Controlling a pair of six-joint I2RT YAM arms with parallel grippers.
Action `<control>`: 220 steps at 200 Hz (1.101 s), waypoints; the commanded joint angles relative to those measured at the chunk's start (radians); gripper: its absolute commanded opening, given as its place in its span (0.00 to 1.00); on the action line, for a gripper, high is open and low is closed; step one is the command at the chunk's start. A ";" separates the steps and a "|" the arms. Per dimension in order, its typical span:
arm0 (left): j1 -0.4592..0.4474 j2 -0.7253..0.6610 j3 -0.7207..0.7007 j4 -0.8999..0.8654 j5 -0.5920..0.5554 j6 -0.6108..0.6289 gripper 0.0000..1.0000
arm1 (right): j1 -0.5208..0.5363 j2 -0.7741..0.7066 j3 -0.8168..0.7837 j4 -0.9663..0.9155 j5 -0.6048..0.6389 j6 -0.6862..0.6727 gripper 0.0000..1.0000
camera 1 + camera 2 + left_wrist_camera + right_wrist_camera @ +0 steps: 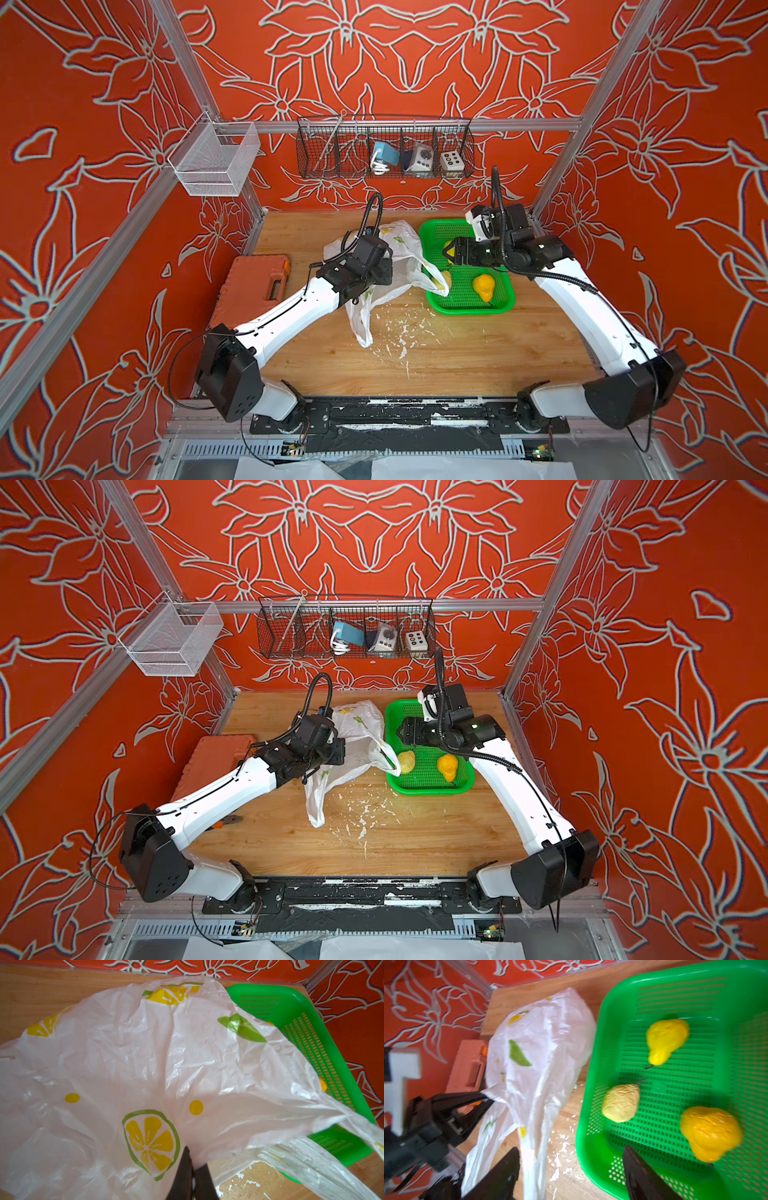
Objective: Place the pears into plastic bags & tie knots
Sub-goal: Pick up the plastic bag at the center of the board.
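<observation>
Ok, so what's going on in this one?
The left gripper is shut on a fold of the white citrus-print bag, holding part of it up beside the green tray. The right gripper hangs open near the tray's edge, holding nothing. The bright yellow pear, the cream pear and the orange-yellow pear all lie in the tray. Nothing is bagged and no knot is tied yet.
</observation>
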 commanded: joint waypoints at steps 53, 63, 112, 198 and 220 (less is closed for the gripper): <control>0.000 -0.014 0.018 0.020 0.003 0.029 0.00 | 0.130 0.221 0.114 -0.026 -0.051 -0.116 0.79; 0.000 -0.013 0.020 0.022 0.008 0.029 0.00 | 0.131 0.247 0.122 -0.020 -0.040 -0.116 0.77; 0.000 -0.080 -0.042 0.095 0.054 0.119 0.36 | 0.131 0.311 0.199 -0.020 -0.045 -0.109 0.00; -0.041 -0.213 -0.259 0.298 -0.064 0.268 0.86 | 0.130 0.306 0.195 -0.036 -0.068 -0.119 0.00; -0.073 -0.166 -0.246 0.328 -0.089 0.304 0.86 | 0.132 0.308 0.192 -0.036 -0.067 -0.119 0.00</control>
